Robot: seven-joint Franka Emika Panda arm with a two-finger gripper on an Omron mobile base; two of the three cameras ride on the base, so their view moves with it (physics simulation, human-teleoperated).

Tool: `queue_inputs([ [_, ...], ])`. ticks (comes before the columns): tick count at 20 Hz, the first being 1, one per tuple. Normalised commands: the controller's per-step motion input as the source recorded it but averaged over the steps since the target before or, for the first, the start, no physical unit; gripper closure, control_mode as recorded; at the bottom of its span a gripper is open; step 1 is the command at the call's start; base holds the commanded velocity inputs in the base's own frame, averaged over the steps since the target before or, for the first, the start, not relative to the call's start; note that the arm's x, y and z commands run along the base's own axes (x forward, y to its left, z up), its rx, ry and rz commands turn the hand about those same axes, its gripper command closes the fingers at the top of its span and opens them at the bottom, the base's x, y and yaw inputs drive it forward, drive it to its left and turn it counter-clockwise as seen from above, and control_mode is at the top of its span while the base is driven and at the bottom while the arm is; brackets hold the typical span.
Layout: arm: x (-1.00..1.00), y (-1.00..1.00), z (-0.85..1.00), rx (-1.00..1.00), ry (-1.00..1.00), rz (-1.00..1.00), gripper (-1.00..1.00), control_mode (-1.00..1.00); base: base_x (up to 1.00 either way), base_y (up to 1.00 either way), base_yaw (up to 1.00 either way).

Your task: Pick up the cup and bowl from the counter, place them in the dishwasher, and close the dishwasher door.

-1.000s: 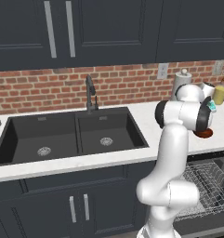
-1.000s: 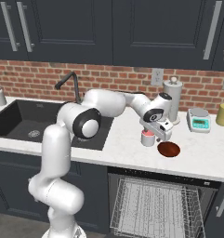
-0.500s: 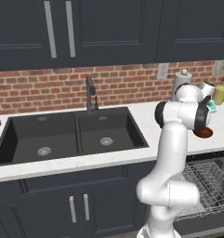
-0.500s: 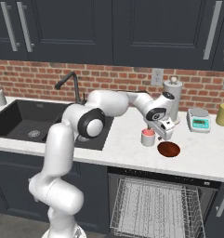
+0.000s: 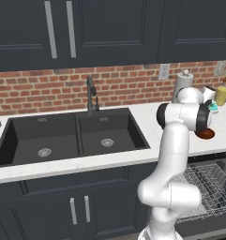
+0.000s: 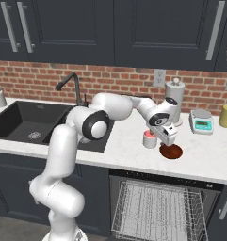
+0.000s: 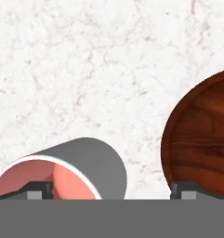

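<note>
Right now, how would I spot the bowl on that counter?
Find the tall white canister against the brick wall, right of the sink. On the white counter before it sit two reddish things; the bowl is the flat, dark red-brown one, lower and wider than the small upright cup.

My cup [image 6: 149,139] stands upright on the white marble-look counter [image 6: 129,149], pinkish inside [image 7: 62,183]. The glossy red-brown bowl [image 6: 171,151] sits just beside it, apart. Below, the dishwasher [image 6: 157,209] is open, its wire rack drawn out.
</note>
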Motion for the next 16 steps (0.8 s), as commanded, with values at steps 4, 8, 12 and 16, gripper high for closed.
queue_inputs([
  [4,0.00,0.00,-0.50,0.00,0.00,0.00,-1.00,-1.00,0.00,0.00,0.00],
  [8,0.00,0.00,-0.35,0.00,0.00,0.00,-1.00,-1.00,0.00,0.00,0.00],
  [12,0.00,0.00,0.00,0.00,0.00,0.00,-1.00,-1.00,0.00,0.00,0.00],
  [16,0.00,0.00,0.00,0.00,0.00,0.00,1.00,-1.00,0.00,0.00,0.00],
])
